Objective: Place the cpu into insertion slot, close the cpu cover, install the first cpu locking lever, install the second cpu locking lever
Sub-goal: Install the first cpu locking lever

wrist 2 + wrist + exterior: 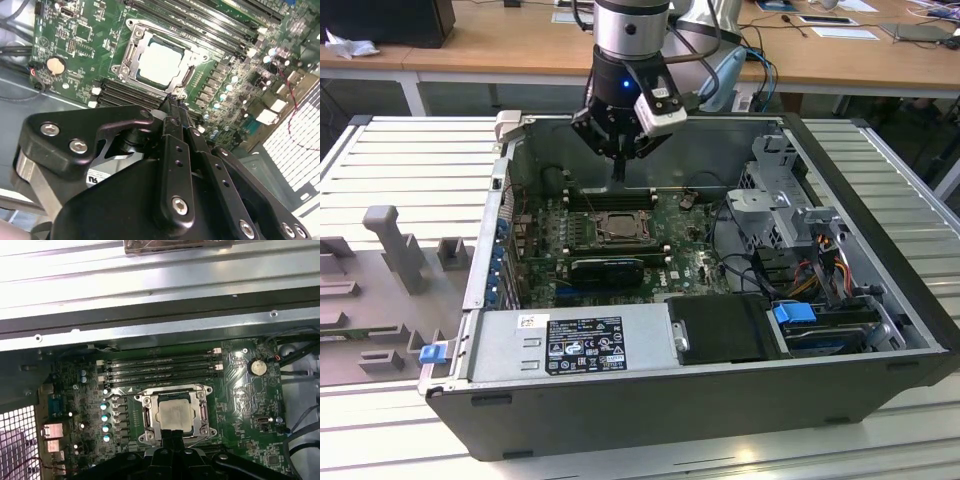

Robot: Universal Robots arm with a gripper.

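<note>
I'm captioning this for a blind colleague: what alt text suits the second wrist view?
A pale silver-grey square cpu sits in the grey-rimmed insertion slot on a green circuit board, framed by the thin grey metal cpu cover. The black gripper hangs close beside the socket's edge.

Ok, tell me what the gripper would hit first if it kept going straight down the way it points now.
Probably the seated cpu: the gripper points at it, inside the metal rim by the cpu cover. Depth is unclear, so it might land on the green board next to the rim instead.
</note>
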